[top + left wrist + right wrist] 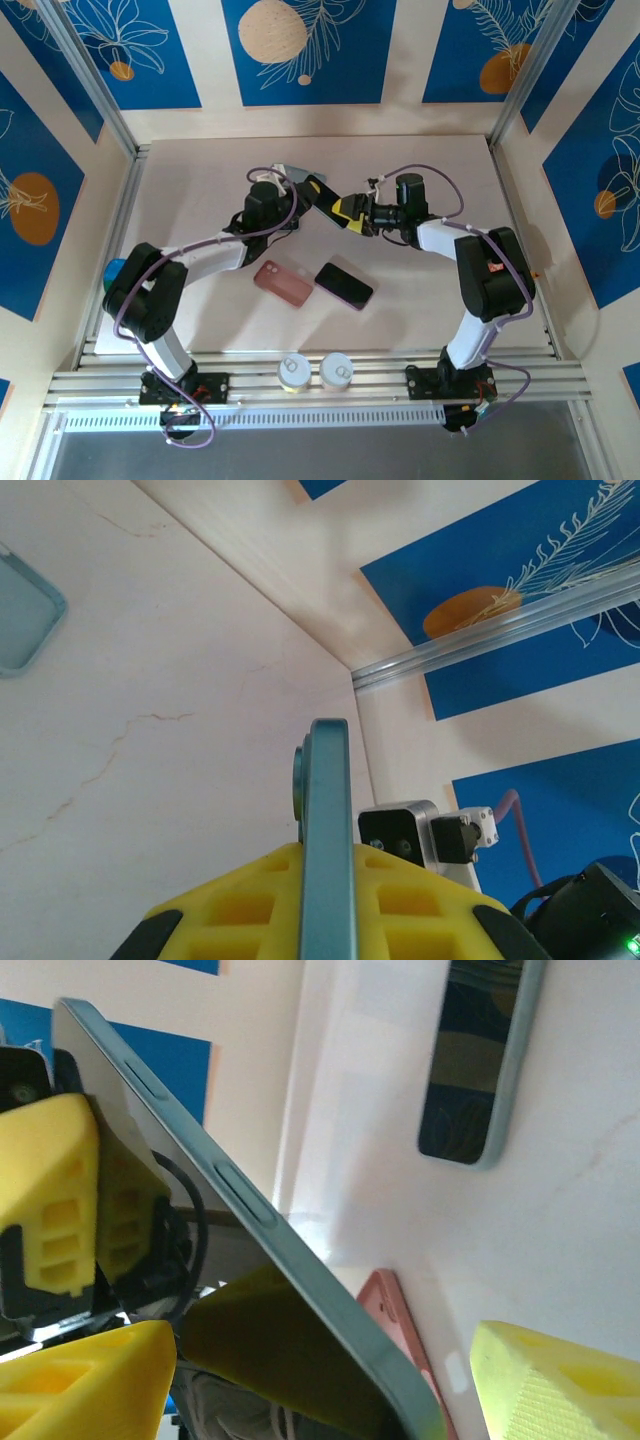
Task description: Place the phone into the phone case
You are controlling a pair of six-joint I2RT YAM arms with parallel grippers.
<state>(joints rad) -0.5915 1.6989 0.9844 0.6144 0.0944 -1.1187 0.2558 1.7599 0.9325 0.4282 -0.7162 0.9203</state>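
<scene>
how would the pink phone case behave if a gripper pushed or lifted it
The pink phone case lies flat and thin on the smooth table, so a push would probably slide it, not tip or roll it. It looks like an empty shell, so it is likely light and may flex if pinched by one edge.

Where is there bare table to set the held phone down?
Bare: the far right corner beyond the right arm, and the far left beyond the left arm. Crowded: the middle, around the pink case and black phone.
</scene>
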